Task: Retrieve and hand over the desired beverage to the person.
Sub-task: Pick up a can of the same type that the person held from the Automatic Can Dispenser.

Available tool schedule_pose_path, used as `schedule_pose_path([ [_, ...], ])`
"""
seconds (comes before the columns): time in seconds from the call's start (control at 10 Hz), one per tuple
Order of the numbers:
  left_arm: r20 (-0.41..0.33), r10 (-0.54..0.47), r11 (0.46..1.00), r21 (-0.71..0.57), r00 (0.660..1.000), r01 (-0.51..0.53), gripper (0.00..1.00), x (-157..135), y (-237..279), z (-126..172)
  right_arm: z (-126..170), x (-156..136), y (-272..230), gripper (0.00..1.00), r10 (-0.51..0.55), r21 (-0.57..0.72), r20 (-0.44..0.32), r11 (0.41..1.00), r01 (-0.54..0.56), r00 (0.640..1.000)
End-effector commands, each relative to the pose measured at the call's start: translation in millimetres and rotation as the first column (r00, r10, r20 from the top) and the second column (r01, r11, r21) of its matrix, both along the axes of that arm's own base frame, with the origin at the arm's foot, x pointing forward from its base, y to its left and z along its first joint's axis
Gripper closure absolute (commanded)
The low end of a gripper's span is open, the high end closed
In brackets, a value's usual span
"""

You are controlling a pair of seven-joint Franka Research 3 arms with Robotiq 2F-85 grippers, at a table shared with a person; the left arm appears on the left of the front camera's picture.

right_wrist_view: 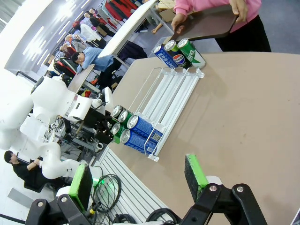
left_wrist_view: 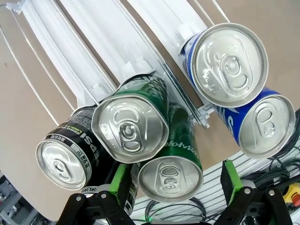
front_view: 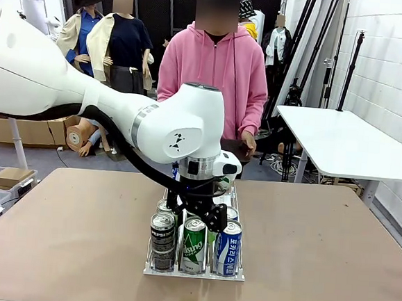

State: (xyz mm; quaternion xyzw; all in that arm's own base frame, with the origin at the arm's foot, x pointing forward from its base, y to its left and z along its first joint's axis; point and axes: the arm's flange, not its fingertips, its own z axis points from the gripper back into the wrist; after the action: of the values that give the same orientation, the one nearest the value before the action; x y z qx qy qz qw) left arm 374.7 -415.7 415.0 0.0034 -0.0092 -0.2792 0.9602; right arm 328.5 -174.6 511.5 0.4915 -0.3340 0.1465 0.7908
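Over the near end of the rack point(front_view: 191, 273), the left gripper point(front_view: 201, 220) is hovering, jaws wide apart above a green can point(left_wrist_view: 169, 176). Across the table point(front_view: 332, 258) the person point(front_view: 214, 68) is holding a tray point(right_wrist_view: 201, 23); the right gripper point(right_wrist_view: 138, 180) is hanging with fingers spread.

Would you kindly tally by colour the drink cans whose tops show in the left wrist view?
Black cans: 2
Green cans: 2
Blue cans: 2
Total: 6
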Motion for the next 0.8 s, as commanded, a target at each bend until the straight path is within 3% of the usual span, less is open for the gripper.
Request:
schedule_pose_path([
  [0.0,0.029,0.021,1.000,0.015,0.999,-0.022,0.00,-1.6,-4.2,-5.8,1.2,1.5,0.0,0.00,0.000,0.026,0.017,1.000,0.000,1.000],
  [0.4,0.026,0.018,1.000,0.017,1.000,-0.018,0.03,0.4,-7.2,-12.7,1.2,1.5,0.0,0.00,0.000,0.026,0.017,1.000,0.000,1.000],
  [0.5,0.024,0.018,1.000,0.020,1.000,-0.018,0.09,0.6,-7.7,-13.5,1.2,1.5,0.0,0.00,0.000,0.026,0.017,1.000,0.000,1.000],
  [0.7,0.026,0.017,1.000,0.020,1.000,-0.017,0.30,0.9,-8.2,-14.3,1.2,1.5,0.0,0.00,0.000,0.026,0.017,1.000,0.000,1.000],
])
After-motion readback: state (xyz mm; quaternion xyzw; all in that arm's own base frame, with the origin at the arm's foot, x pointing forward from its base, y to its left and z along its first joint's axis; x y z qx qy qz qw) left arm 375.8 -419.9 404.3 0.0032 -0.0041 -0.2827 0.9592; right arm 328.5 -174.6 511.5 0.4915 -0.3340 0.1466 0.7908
